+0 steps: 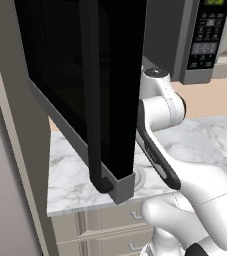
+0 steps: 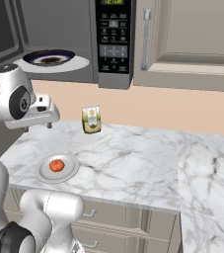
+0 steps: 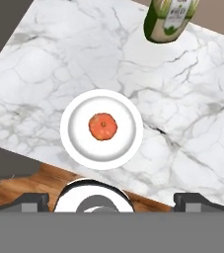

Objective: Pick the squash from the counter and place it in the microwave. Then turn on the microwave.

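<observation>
Orange-red and small, the squash sat at the middle of a white plate, and the plate lay near the front left corner of the counter, just inside its front edge. The gripper hung well above it, looking straight down, its fingertips spread as wide as they go and holding nothing, apparently lined up for a descent onto the squash. A green-and-white carton stood toward the counter's back edge, well clear of that path. The microwave hung above with its door swung open, ready to receive the squash
</observation>
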